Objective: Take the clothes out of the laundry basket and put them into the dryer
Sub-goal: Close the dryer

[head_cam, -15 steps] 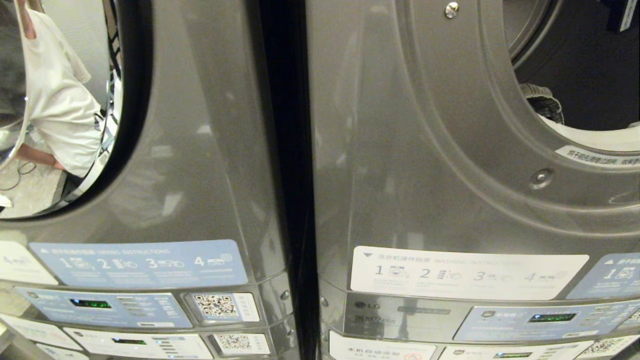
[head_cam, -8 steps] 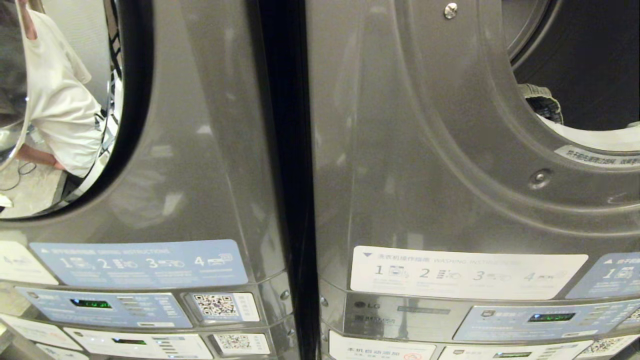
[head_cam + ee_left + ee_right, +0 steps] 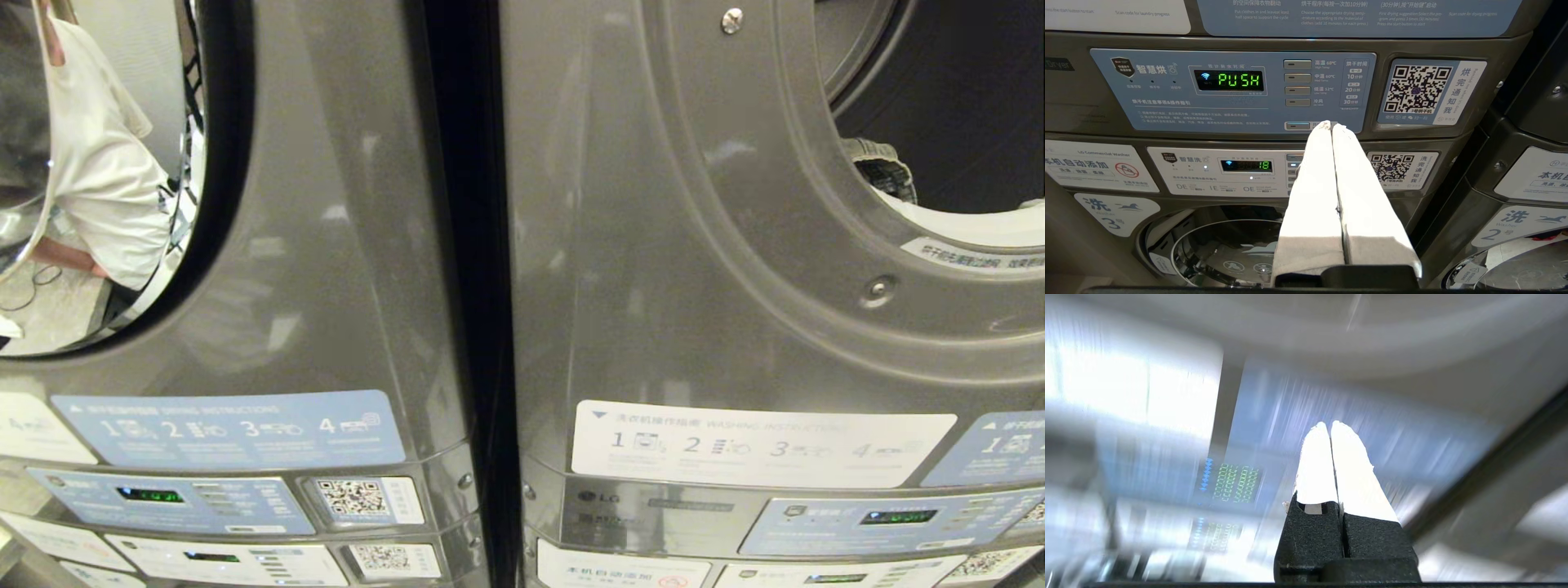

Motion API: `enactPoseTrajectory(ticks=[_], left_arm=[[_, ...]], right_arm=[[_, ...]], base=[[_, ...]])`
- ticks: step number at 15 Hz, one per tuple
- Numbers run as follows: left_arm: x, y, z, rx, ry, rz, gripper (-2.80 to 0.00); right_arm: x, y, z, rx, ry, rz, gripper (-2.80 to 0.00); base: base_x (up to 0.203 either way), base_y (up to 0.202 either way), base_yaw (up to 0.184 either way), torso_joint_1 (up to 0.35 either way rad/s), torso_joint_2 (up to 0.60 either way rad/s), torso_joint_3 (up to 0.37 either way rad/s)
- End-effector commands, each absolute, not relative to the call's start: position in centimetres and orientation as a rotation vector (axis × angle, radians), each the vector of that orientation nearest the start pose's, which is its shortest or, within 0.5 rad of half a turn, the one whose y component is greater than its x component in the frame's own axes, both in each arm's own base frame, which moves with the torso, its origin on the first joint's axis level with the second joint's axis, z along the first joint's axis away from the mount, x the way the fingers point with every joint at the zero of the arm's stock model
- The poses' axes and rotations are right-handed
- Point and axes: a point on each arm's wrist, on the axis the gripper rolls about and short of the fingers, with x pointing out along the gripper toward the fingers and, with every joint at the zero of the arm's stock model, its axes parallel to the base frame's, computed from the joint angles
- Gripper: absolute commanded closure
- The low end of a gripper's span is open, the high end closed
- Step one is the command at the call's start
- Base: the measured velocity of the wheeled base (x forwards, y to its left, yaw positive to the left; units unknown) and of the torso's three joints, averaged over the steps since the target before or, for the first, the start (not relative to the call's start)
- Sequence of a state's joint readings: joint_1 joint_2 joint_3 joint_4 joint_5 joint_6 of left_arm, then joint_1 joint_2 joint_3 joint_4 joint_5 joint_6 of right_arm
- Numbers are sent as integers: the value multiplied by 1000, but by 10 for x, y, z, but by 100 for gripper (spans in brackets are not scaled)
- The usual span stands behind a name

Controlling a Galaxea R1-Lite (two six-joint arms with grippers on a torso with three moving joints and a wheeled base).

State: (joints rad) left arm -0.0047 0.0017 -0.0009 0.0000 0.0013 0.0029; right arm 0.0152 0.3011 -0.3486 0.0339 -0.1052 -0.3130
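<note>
With the right gripper (image 3: 1331, 424) clenched on nothing and the left gripper (image 3: 1329, 124) pressed shut too, part the right jaws before reaching back for clothes; a garment (image 3: 886, 167) already lies in the dryer (image 3: 735, 245), the basket unseen.

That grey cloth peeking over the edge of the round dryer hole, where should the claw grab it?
Probably the bunched grey fold that sticks up at the dryer opening's left edge. Come in from the front, through the open hole, since the drum wall blocks the other sides. The rest of the cloth is hidden in the dark.
</note>
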Motion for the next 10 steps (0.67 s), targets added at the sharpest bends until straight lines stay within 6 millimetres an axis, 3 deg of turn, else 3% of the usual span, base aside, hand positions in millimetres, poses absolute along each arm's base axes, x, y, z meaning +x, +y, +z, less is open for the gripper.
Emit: enactPoseTrajectory(ticks=[1, 2, 3, 5, 10], left_arm=[[-23, 0, 76, 3, 0, -4, 0], [-23, 0, 76, 3, 0, -3, 0], [-23, 0, 76, 3, 0, -3, 0], [-23, 0, 76, 3, 1, -3, 0], [-23, 0, 76, 2, 1, -3, 0]], right_arm=[[-31, -3, 118, -306, -39, -97, 0], [-28, -2, 93, -303, 3, -74, 0], [-27, -1, 82, -300, 34, -35, 0], [-28, 2, 81, -291, 31, 101, 0], [-24, 1, 75, -127, 29, 45, 0]], base=[[0, 0, 0, 0, 0, 0], [0, 0, 0, 0, 0, 0], [0, 0, 0, 0, 0, 0], [0, 0, 0, 0, 0, 0], [0, 0, 0, 0, 0, 0]])
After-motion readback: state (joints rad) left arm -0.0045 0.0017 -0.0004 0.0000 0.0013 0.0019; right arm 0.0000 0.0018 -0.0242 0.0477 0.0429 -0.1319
